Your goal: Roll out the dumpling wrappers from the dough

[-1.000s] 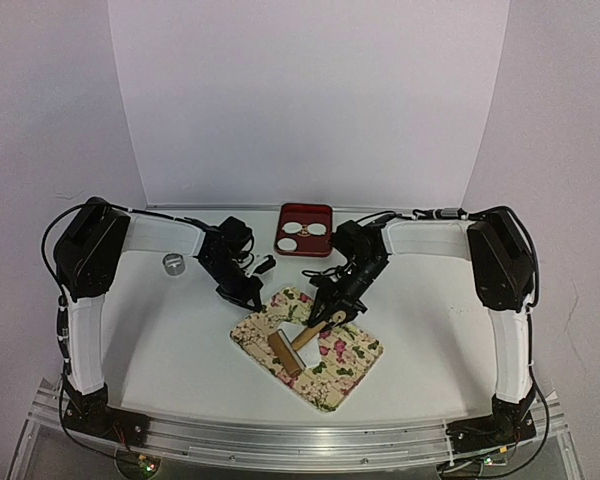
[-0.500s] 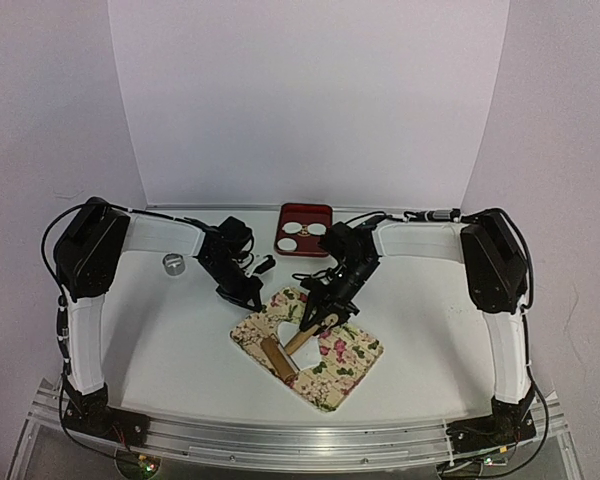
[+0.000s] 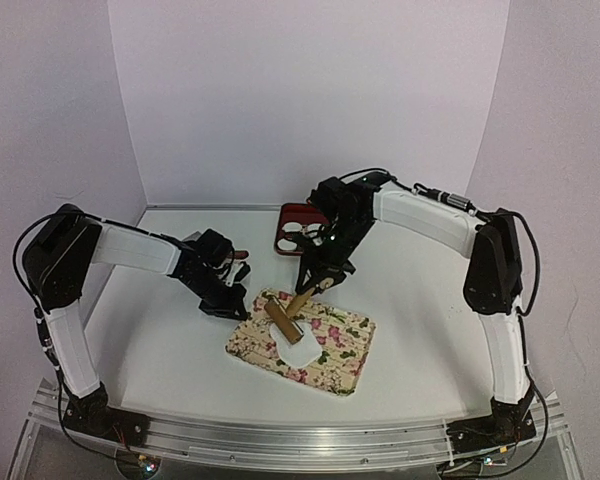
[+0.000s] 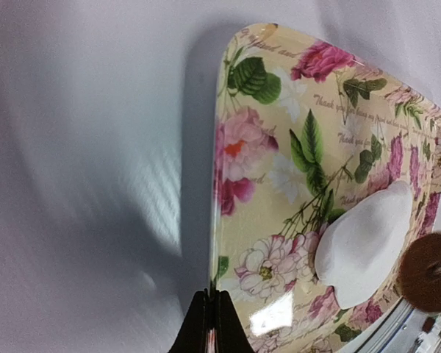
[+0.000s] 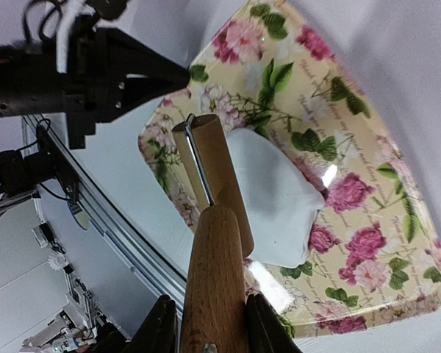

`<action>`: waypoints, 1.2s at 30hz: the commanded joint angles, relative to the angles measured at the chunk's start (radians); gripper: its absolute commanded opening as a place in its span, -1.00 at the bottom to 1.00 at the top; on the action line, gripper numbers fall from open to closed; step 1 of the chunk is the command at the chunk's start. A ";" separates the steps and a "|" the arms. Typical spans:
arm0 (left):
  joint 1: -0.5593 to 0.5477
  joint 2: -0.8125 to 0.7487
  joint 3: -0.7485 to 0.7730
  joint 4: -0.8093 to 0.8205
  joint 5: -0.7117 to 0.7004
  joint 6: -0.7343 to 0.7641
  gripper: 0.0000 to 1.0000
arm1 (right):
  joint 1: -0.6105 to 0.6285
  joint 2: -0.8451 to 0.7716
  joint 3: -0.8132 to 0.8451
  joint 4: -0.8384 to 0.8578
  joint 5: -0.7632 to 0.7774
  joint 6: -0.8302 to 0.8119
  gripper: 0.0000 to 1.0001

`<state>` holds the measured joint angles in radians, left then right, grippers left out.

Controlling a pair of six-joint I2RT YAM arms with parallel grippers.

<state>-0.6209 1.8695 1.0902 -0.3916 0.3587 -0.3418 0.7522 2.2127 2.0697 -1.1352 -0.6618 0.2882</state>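
The dough [image 3: 284, 349] is a flattened white piece on the floral mat [image 3: 335, 350]. It also shows in the left wrist view [image 4: 364, 246] and in the right wrist view [image 5: 275, 198]. A wooden rolling pin [image 3: 283, 320] rests with its barrel [image 5: 213, 176] on the dough's edge. My right gripper [image 3: 314, 285] is shut on the pin's handle [image 5: 217, 287]. My left gripper [image 3: 236, 301] is shut, pinching the mat's left edge [image 4: 214, 220]. Dumpling wrappers [image 3: 296, 230] lie as white discs in the red tray [image 3: 284, 245], partly hidden by my right arm.
The red tray stands at the back, just beyond the mat's far corner. The right arm reaches across it. White backdrop walls close in the table on three sides. A metal rail runs along the near edge.
The rolling pin has moved from the mat's front-left part toward its far side. The mat has turned and shifted a little. The left arm's elbow has swung outward and lower.
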 commanded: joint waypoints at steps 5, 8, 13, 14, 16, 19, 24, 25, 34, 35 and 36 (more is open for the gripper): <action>-0.033 -0.151 -0.235 -0.023 -0.074 -0.436 -1.00 | -0.099 -0.213 0.011 -0.044 0.177 0.144 -1.00; -0.074 -0.183 -0.255 -0.043 -0.080 -0.486 -0.81 | -0.166 -0.235 -0.037 -0.039 0.233 0.173 -1.00; -0.118 -0.242 -0.222 -0.145 -0.124 -0.430 -0.04 | -0.255 -0.267 -0.080 -0.017 0.282 0.156 -1.00; -0.120 -0.256 -0.204 -0.171 -0.142 -0.406 0.09 | -0.268 -0.275 -0.087 -0.014 0.287 0.150 -1.00; -0.122 -0.285 -0.160 -0.222 -0.186 -0.335 0.29 | -0.294 -0.300 -0.112 -0.001 0.297 0.145 -1.00; -0.122 -0.292 -0.060 -0.244 -0.227 -0.190 0.43 | -0.327 -0.357 -0.196 0.042 0.293 0.162 -1.00; -0.135 -0.163 0.126 -0.218 -0.204 0.051 0.50 | -0.379 -0.479 -0.372 0.164 0.245 0.217 -1.00; -0.140 -0.117 0.164 -0.213 -0.197 0.089 0.50 | -0.386 -0.502 -0.403 0.176 0.247 0.228 -1.00; -0.158 0.203 0.483 -0.177 -0.195 0.382 0.47 | -0.397 -0.666 -0.560 0.225 0.258 0.319 -1.00; -0.160 0.223 0.512 -0.177 -0.200 0.400 0.47 | -0.399 -0.677 -0.571 0.225 0.258 0.326 -1.00; -0.162 0.252 0.532 -0.177 -0.210 0.416 0.47 | -0.398 -0.692 -0.580 0.227 0.259 0.336 -1.00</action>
<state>-0.7803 2.0380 1.5112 -0.5766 0.1635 -0.0792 0.3519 1.6043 1.5173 -0.9669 -0.3946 0.5636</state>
